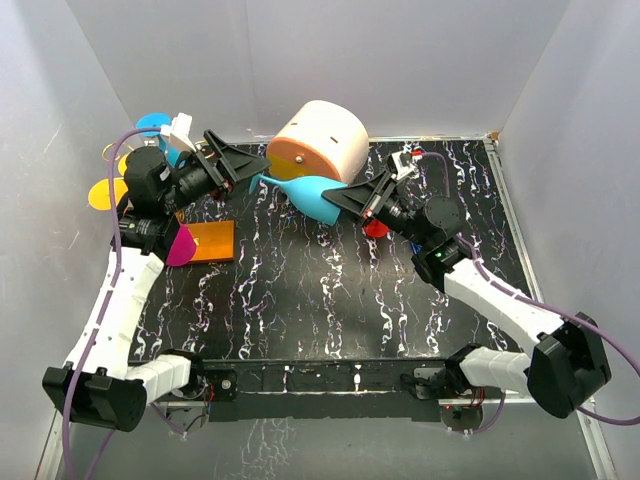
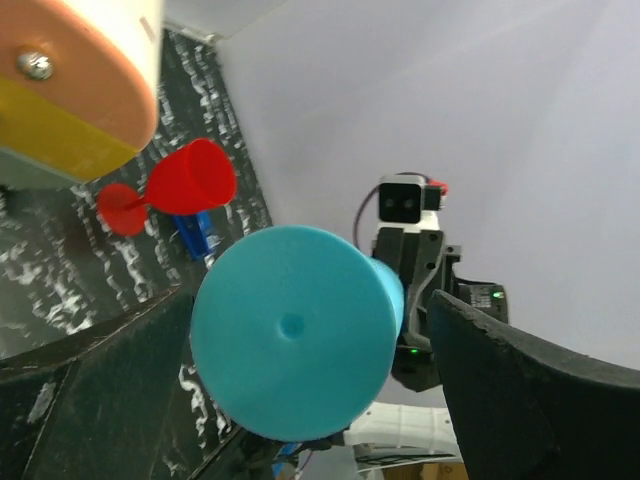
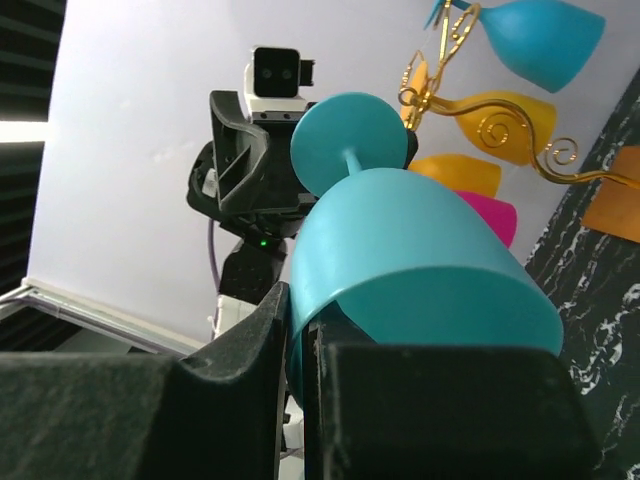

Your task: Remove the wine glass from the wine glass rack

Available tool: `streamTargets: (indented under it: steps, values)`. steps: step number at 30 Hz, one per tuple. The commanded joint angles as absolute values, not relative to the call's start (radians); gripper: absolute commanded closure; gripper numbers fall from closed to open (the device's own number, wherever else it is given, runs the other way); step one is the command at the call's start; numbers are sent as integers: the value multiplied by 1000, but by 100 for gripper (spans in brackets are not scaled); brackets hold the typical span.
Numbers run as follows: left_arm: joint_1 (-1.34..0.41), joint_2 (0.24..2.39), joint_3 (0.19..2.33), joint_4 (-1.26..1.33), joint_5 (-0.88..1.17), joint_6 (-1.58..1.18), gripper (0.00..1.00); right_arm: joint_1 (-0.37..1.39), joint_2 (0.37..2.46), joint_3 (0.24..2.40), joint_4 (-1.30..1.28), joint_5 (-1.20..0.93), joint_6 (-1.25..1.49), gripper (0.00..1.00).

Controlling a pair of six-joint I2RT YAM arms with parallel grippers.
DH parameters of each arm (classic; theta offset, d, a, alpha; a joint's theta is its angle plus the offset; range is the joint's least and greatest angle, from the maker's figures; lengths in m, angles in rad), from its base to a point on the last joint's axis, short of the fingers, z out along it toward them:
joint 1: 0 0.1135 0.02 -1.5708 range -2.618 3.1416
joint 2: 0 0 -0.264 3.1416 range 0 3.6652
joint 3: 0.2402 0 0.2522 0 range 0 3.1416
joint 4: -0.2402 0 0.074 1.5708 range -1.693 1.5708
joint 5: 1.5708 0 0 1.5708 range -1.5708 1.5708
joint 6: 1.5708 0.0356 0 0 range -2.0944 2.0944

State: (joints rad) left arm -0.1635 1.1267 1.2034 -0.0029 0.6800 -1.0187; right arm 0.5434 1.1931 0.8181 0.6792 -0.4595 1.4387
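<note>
glass: my teal one (image 1: 318, 198) is off the rack (image 1: 208, 240). It's up in the air out to the rack's right, lying sideways, foot pointing back at the rack and bowl pointing away. It isn't touching the wire anywhere I can see.
right claw (image 3: 300, 335): closed down to a thin slit and pinching the bowl's wall at the rim. It looks like one finger is inside the bowl and one outside. It grips the end of the glass farthest from the rack.
left claw (image 2: 310, 310): wide open with nothing in it. It sits between the rack and the glass, pointing away from the rack.
foot (image 2: 292, 330): on the left wrist cam the flat underside faces the lens, right between the spread fingers. There's a clear gap to one finger, and I can't tell if the other one touches.
hung glasses: a blue one (image 3: 545, 40), two yellow (image 3: 500, 115) and a pink (image 3: 490, 215) are on the rack's curly arms.
red glass (image 2: 190, 180): standing upright on the table (image 1: 300, 300), farther right of the rack than the teal one, under the right claw.
box (image 1: 320, 140): right of the rack and farther back.
</note>
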Motion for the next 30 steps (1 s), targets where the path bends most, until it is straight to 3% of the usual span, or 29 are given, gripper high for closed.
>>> streamTargets:
  steps: [1, 7, 12, 18, 23, 30]
  values:
    - [-167, 1039, 1314, -227, 609, -793, 1, 527, 1122, 788, 490, -375, 1357, 100]
    - [-167, 978, 1405, -505, 345, -554, 1, 436, 1005, 745, 229, -327, 1281, 100]
    - [-167, 911, 1415, -567, 170, -468, 1, 319, 891, 836, -11, -281, 1087, 100]
    - [-167, 872, 1410, -551, 135, -455, 1, 305, 839, 1155, -410, 142, 625, 100]
    - [-167, 862, 1382, -522, 138, -459, 1, 328, 819, 1226, -495, 528, 354, 100]
    - [-167, 870, 1377, -525, 155, -455, 1, 354, 878, 1214, -488, 693, 196, 100]
